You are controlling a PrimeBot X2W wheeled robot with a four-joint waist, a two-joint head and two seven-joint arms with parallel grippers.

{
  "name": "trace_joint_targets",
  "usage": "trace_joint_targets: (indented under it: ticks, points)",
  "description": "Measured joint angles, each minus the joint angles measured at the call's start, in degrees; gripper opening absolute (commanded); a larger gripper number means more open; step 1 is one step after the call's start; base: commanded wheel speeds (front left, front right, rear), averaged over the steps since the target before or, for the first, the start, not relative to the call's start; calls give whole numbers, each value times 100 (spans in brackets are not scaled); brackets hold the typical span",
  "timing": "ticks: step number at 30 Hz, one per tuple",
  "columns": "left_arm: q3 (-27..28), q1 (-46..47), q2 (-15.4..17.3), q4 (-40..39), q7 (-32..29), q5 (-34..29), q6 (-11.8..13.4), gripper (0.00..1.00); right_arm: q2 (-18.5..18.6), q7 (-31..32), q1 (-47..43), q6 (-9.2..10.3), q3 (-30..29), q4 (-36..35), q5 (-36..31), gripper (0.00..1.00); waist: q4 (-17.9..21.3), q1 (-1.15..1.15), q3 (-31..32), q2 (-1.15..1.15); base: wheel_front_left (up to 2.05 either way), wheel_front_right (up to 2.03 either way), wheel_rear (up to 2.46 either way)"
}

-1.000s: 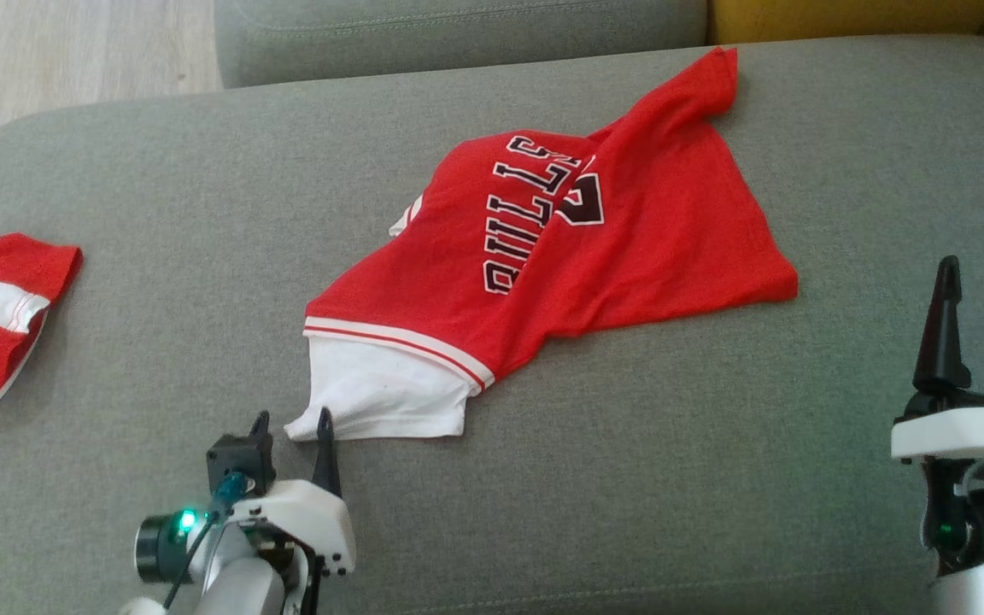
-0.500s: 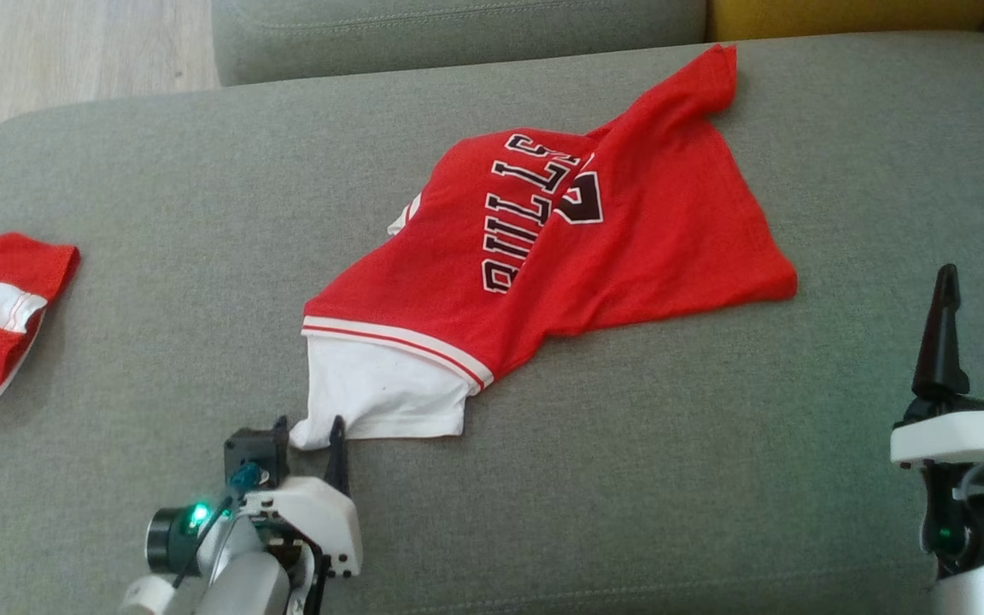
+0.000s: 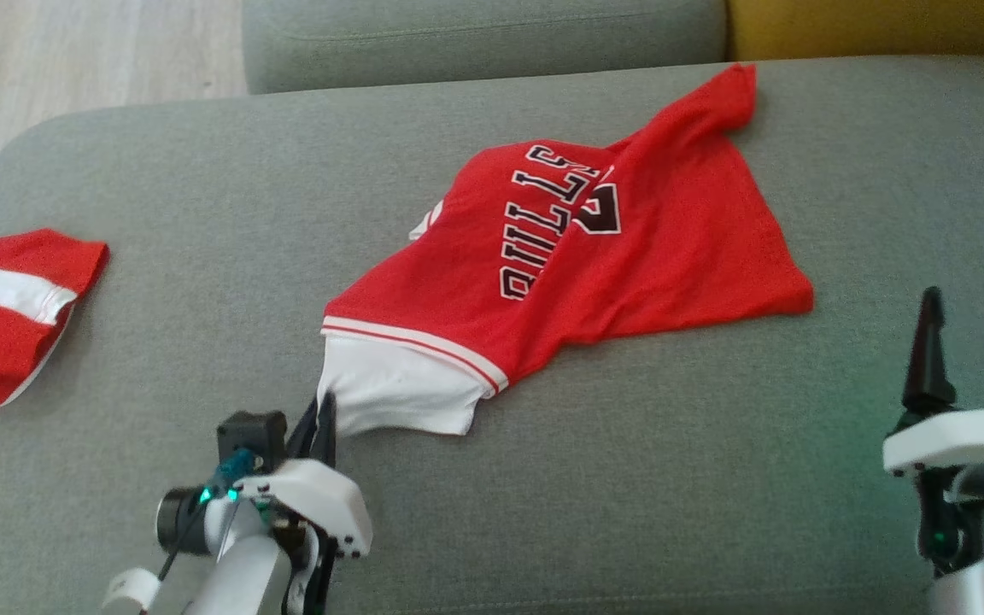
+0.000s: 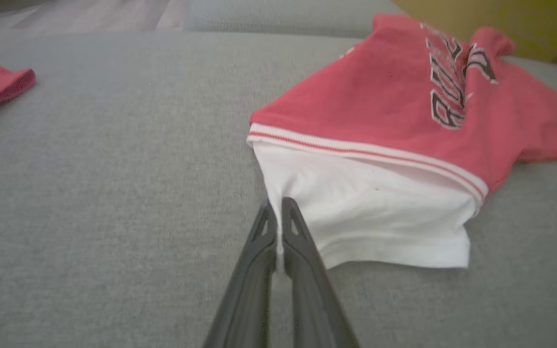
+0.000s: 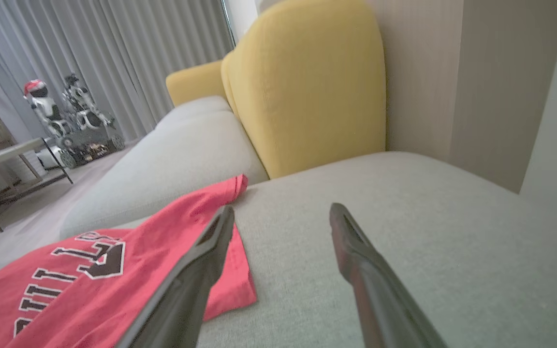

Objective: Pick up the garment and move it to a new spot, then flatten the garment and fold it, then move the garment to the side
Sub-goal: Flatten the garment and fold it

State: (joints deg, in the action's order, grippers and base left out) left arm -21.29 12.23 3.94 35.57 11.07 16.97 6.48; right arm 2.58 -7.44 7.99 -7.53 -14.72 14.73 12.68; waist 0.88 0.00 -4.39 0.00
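Grip: left pincer (image 3: pixel 321 403) was clamped on corner of white hem (image 3: pixel 398 397) of shirt (image 3: pixel 629 256), which lay rumpled on sofa (image 3: pixel 202 213). Right pincer (image 3: pixel 963 307) stood agape, well apart from shirt. Best lift seemed slow, straight up; thin pinch could slip, so watch that both layers came along.

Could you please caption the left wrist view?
Left gripper, jaws shut on white edge of red jersey atop grey fabric sofa.

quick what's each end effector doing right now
left end effector: closed on the white sleeve of the red jersey
right end effector: open, holding nothing
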Motion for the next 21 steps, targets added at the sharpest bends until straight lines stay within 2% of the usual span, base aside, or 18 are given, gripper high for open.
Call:
trace_joint_targets:
  ticks: [6, 10, 14, 21]
  points:
    - [171, -1, -48, -859, 253, 321, -54, 0, 0, 762, 606, 0, -34, 1070, -51, 100, -248, 0, 3, 0, 0, 0, 0]
    - [182, -13, -69, -1290, 274, 371, -93, 0, 1, 1032, 984, 0, -62, 1738, -12, 100, -345, 0, -64, 0, 0, 0, 0]
    - [197, -15, -76, -1583, 316, 388, -70, 0, 4, 1013, 1322, 0, -77, 2219, -339, 100, -408, 0, -191, 0, 0, 0, 0]
    - [189, -14, -87, -1708, 321, 378, -41, 0, 7, 881, 1872, 0, -436, 2914, -744, 100, -527, 0, -443, 0, 0, 0, 0]
